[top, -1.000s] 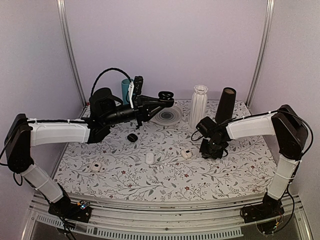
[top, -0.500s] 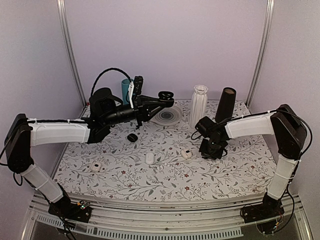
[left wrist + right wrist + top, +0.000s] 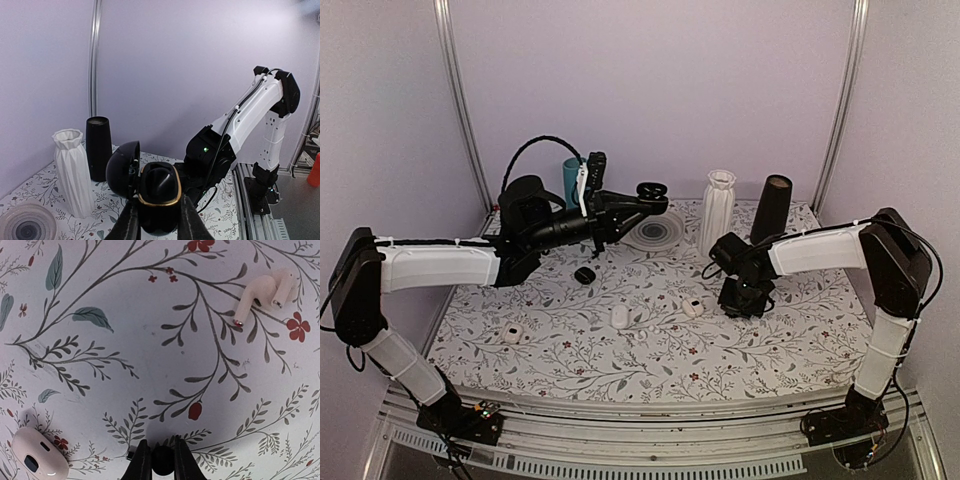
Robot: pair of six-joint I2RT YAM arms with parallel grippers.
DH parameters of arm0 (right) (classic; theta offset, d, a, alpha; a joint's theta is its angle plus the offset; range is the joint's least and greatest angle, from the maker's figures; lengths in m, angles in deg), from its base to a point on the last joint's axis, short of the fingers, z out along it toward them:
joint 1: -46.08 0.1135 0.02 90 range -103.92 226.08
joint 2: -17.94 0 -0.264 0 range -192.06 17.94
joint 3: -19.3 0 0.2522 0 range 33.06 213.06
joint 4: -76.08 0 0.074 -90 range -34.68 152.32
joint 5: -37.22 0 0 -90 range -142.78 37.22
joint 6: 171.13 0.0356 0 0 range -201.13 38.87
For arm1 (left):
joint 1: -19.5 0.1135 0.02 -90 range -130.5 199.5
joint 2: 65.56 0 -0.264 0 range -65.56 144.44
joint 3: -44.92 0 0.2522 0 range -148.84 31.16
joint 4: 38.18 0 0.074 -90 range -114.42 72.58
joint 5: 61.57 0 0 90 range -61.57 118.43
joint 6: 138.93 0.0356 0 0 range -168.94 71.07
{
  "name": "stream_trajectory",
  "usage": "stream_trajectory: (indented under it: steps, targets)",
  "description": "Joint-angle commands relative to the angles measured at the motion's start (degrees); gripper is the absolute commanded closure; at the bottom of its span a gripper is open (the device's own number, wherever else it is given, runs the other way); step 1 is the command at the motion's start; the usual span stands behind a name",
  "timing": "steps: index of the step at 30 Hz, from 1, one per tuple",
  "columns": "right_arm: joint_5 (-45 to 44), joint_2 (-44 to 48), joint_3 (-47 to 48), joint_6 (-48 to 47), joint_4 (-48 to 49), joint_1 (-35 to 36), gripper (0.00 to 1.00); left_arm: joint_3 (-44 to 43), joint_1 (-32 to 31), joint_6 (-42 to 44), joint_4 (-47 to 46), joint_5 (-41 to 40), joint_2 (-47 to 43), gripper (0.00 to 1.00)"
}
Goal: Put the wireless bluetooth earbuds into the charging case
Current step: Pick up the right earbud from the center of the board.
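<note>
My left gripper (image 3: pixel 157 211) is shut on an open black charging case (image 3: pixel 159 187) with a gold rim, its lid (image 3: pixel 122 167) swung back. It holds the case high above the table's middle. My right gripper (image 3: pixel 162 456) is down at the tablecloth, right of centre (image 3: pixel 744 298). Its fingers are shut on a small round black earbud (image 3: pixel 162 461). Two white earbuds (image 3: pixel 265 290) lie together on the cloth ahead of it, to the right.
A white pebble case (image 3: pixel 37 460) lies near the right gripper (image 3: pixel 693 308); two more white ones (image 3: pixel 620 316) (image 3: pixel 512 334) and a small black object (image 3: pixel 584 275) lie further left. At the back stand a white ribbed vase (image 3: pixel 718 210), black cylinder (image 3: pixel 772 205), teal cup (image 3: pixel 570 180) and patterned dish (image 3: pixel 655 232).
The right gripper has drawn its fingers in around the black earbud. The left arm and the open case have stayed still.
</note>
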Motion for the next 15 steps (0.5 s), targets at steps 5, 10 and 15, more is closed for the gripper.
stream_trajectory:
  steps: [5, 10, 15]
  targets:
    - [0.1, -0.4, -1.3, -3.7, -0.5, 0.5, 0.95, 0.4, 0.7, -0.6, -1.4, -0.7, -0.1, 1.0]
    - [-3.8, 3.0, -1.8, -8.4, 1.0, 0.6, 0.95, 0.4, 0.8, -0.3, -1.2, -0.9, 0.3, 1.0]
    - [-7.5, 5.9, -1.7, -13.7, 2.2, 1.1, 0.95, 0.5, 1.2, 0.4, -0.3, -0.9, 1.1, 1.0]
